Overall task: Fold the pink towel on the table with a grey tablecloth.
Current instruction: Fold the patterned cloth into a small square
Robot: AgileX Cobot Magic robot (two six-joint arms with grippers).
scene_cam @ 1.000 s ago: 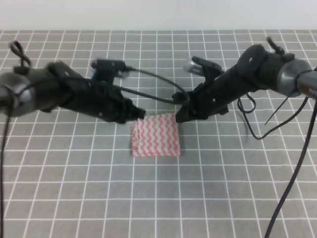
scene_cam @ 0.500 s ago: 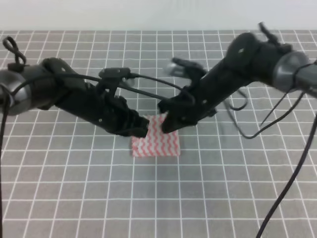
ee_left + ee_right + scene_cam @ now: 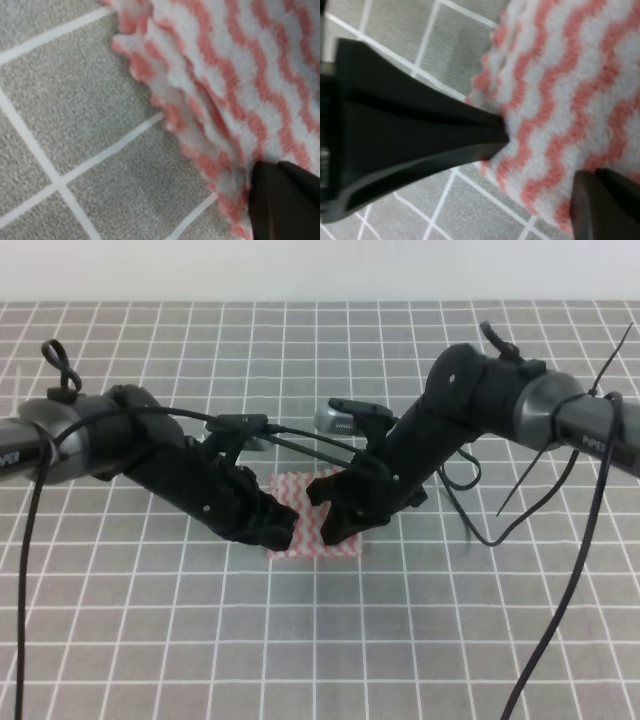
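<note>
**Pink towel between two grippers, lying flat**

Grey tablecloth with white grid lines covered the table [image 3: 150,640]. Count: one towel, two arms, two grippers.

Left side: the left gripper [image 3: 275,530] sat low at the towel's left edge. In the left wrist view one dark fingertip [image 3: 285,200] touched the pinked edge; whether the fingers were pinching cloth could not be told.

Centre: the pink towel [image 3: 310,530] lay on the table between both grippers, mostly hidden by them. Its edge showed two stacked layers in the left wrist view.

Right side: the right gripper [image 3: 335,520] sat over the towel's right part. In the right wrist view two dark fingers [image 3: 420,135] bracketed the cloth edge with towel in the gap between them.
</note>
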